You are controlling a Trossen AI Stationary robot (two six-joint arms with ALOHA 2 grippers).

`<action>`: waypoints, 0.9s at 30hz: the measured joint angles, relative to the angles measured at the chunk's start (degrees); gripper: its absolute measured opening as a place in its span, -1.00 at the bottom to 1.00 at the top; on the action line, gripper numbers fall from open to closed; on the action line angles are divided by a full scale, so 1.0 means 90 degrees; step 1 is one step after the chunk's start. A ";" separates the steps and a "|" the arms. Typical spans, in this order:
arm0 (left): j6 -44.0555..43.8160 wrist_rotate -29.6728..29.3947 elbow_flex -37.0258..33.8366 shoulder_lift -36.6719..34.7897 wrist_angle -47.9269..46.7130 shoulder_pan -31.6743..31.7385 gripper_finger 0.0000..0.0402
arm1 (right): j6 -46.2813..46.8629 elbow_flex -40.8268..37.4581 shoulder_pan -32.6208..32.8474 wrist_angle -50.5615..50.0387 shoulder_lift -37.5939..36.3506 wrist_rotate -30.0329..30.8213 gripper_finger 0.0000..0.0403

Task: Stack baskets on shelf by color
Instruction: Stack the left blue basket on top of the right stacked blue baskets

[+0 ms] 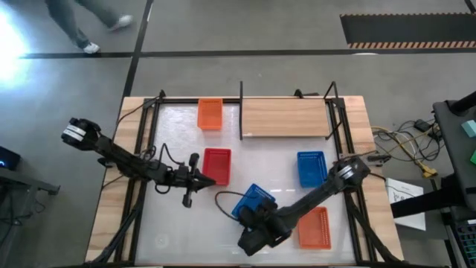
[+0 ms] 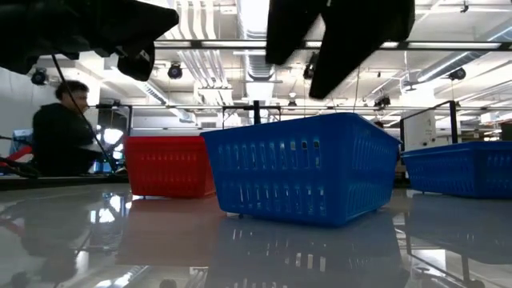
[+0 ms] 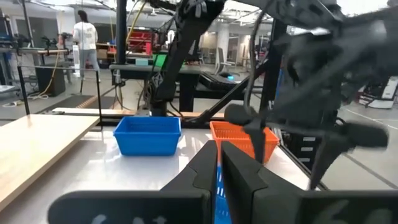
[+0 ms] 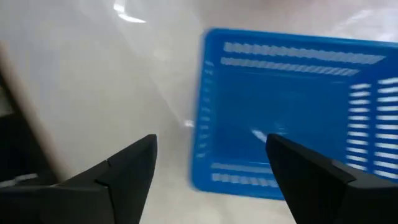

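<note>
A blue basket [image 1: 254, 201] sits turned askew on the white table near the middle; it also shows in the low view [image 2: 308, 168] and the right wrist view [image 4: 292, 112]. My right gripper [image 1: 250, 217] is open above its near end, with the fingers [image 4: 134, 171] clear of it. A red basket [image 1: 216, 165] stands left of it. My left gripper [image 1: 219, 181] is shut and empty, raised by the red basket's near left corner. A second blue basket [image 1: 311, 167], an orange basket [image 1: 314, 227] and another orange basket [image 1: 210, 113] rest on the table. The wooden shelf [image 1: 285, 117] is bare.
Black frame posts [image 1: 241, 112] stand at the shelf's ends and along the table's sides. A cable [image 1: 227, 195] loops from my right arm above the table. A person [image 2: 60, 128] shows beyond the table in the low view.
</note>
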 joint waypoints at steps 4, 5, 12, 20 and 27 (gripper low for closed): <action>0.0000 0.0000 0.0016 -0.0019 -0.0007 0.0000 -0.98 | -0.0083 0.0753 -0.0079 -0.0587 0.0655 0.0126 0.36; 0.0000 0.0000 0.0017 -0.0024 0.0007 0.0000 -0.98 | -0.0140 0.0918 -0.0088 -0.0611 0.0786 0.0128 0.33; -0.0012 0.0002 0.0018 -0.0034 -0.0002 -0.0002 -0.98 | -0.0564 0.1745 -0.0210 -0.0993 0.1313 -0.0054 0.11; -0.0027 0.0009 0.0016 -0.0034 -0.0002 -0.0012 -0.98 | -0.0622 0.1646 -0.0390 -0.1063 0.1404 -0.0448 -0.12; -0.0029 0.0022 0.0018 -0.0034 -0.0002 -0.0012 -0.98 | -0.0895 0.1535 -0.0440 -0.1608 0.1404 -0.0580 -0.50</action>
